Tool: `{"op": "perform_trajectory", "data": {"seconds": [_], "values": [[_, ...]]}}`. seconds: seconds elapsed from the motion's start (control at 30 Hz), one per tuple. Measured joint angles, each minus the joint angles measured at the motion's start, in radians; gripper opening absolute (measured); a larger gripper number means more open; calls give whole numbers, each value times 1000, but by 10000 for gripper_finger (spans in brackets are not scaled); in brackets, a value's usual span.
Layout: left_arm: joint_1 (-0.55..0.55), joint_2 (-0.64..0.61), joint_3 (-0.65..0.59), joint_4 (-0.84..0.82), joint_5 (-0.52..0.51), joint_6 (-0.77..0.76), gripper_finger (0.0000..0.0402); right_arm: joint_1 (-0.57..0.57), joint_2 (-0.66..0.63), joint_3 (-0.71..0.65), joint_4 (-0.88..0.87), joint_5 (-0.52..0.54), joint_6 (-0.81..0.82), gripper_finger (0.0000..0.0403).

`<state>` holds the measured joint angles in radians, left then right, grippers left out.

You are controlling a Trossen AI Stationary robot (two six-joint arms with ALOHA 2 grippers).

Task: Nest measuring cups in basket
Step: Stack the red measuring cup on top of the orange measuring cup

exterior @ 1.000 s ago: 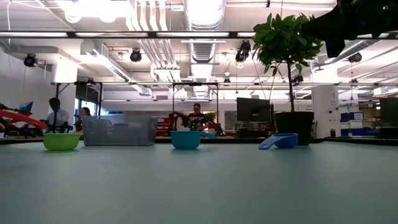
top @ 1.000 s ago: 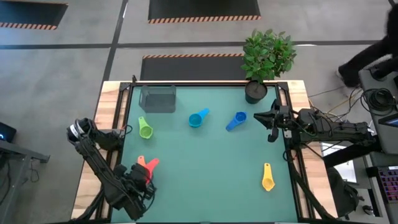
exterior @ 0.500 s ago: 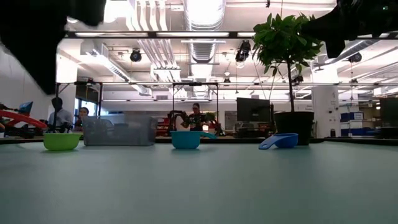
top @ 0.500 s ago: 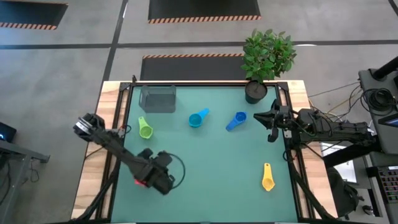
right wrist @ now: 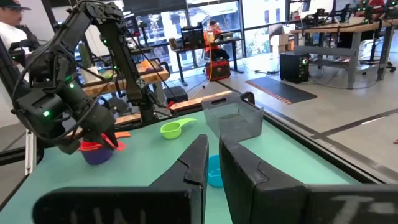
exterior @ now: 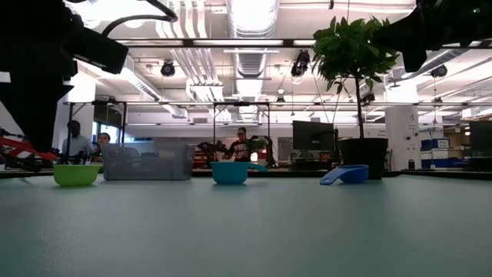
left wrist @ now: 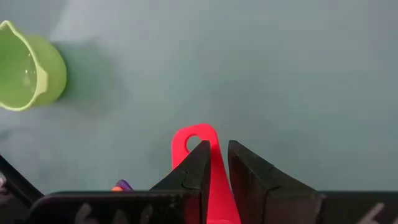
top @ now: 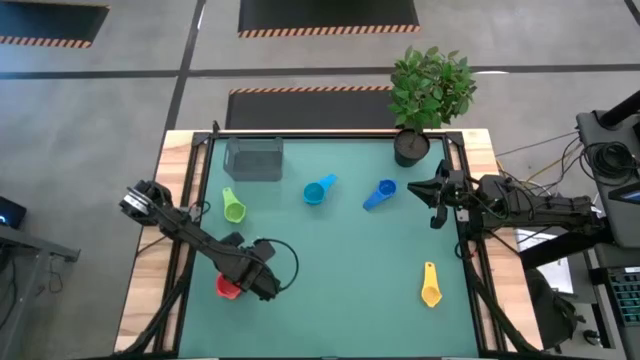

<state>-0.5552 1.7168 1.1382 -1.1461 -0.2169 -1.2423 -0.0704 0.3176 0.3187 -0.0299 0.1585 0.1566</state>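
Green table (top: 340, 260) under a lit workshop — left gripper (top: 262, 283), clamping the red cup (left wrist: 210, 163), has swung rightward; right gripper (top: 436, 205) narrow.

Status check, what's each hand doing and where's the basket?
Left hand shut on red cup, with purple and orange underneath. Right hand shut, idle by plant pot. Basket empty, path open.

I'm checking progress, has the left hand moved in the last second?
Yes. In the high view the left hand, shut on the red cup, has swung from the table's near left corner rightward and slightly toward the basket.
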Motion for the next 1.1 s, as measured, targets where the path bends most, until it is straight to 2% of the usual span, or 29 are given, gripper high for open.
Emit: {"op": "perform_trajectory", "data": {"seconds": [0.27,0.47,0.7,0.8,0.97,1.1], "values": [[0,0,17,-74,3,0,38,0,0,0,-2,0,0,28],[-2,0,28,-164,54,-7,38,0,0,0,-10,0,0,28],[-2,-3,28,-164,70,-11,38,0,0,0,-13,0,0,28],[-2,-9,28,-108,70,27,38,0,0,0,-13,0,0,28],[1,-12,24,129,71,217,38,0,0,0,-14,1,-1,28],[12,-12,17,119,60,223,38,0,0,0,-18,1,0,28]]}}
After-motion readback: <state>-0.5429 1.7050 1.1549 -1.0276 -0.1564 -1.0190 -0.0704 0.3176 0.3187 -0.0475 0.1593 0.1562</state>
